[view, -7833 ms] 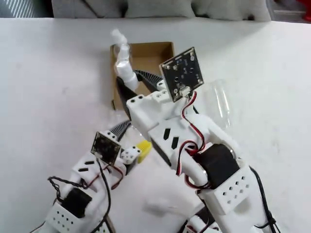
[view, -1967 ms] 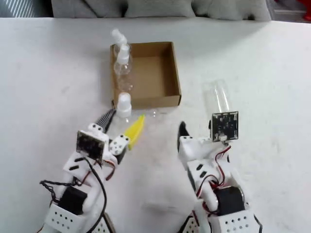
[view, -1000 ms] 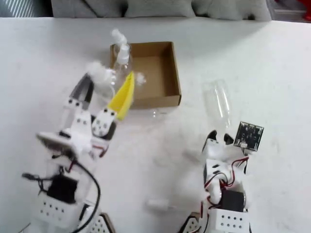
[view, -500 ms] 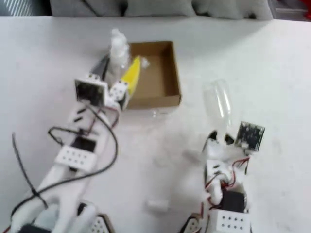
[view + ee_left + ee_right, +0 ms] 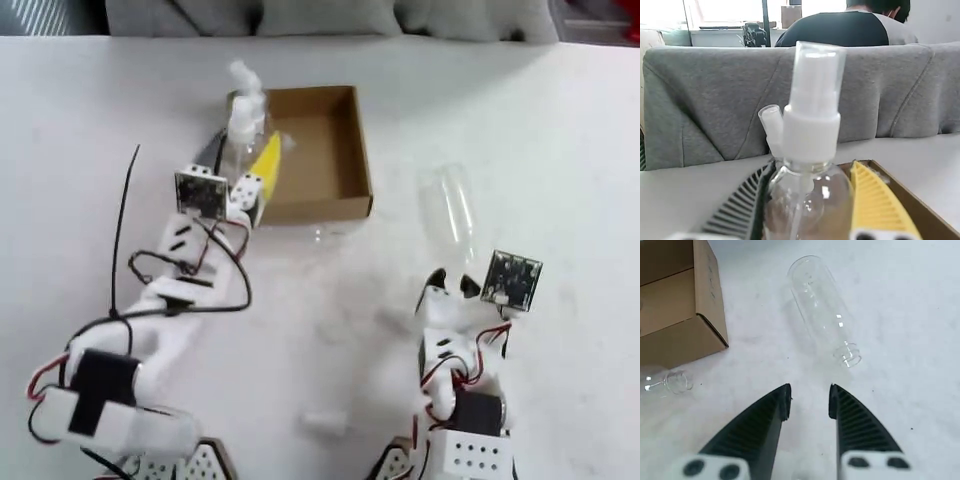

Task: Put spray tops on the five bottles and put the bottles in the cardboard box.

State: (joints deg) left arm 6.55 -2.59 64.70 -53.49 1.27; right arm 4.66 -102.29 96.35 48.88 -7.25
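The clear round plastic bottle with a white spray top [image 5: 810, 150] is clamped upright between the left fingers [image 5: 876, 202], one yellow and one black, gripped at the body so the spray head stands free above them. It hangs at the left wall of the open brown cardboard box [image 5: 318, 150], a placement that suits lowering it inside without catching the nozzle on the rim. A second white-topped clear bottle [image 5: 243, 78] stands at the box's far left corner, just behind the held one; whether it is inside the wall or just outside it I cannot tell.

Well apart, on the right of the white worktop [image 5: 540, 130], a clear topless bottle [image 5: 820, 307] lies on its side with its open neck pointing towards the right fingers [image 5: 760, 425]. These are apart and empty, low over the worktop just short of the neck, with the narrow end ahead of the right-hand one rather than the gap between them. That bottle needs its top before it can be boxed.
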